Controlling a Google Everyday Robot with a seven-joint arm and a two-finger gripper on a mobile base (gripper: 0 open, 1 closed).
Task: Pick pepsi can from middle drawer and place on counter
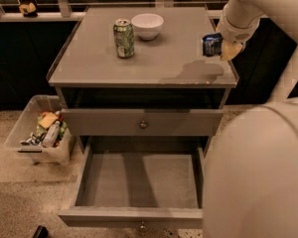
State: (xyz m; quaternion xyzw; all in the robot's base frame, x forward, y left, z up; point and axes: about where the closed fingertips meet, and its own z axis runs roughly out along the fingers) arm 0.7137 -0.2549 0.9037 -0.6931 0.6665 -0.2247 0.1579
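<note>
My claw grips the small dark blue pepsi can above the flat grey worktop, near its right edge. The claw hides part of the can, so I cannot tell its long axis.

A single camera looks steeply down from high up front, near enough that the robot's own body fills 4 o'clock. The desk lies at 12, the middle drawer at 6, the pincer clasping the pepsi can at 2 o'clock.
</note>
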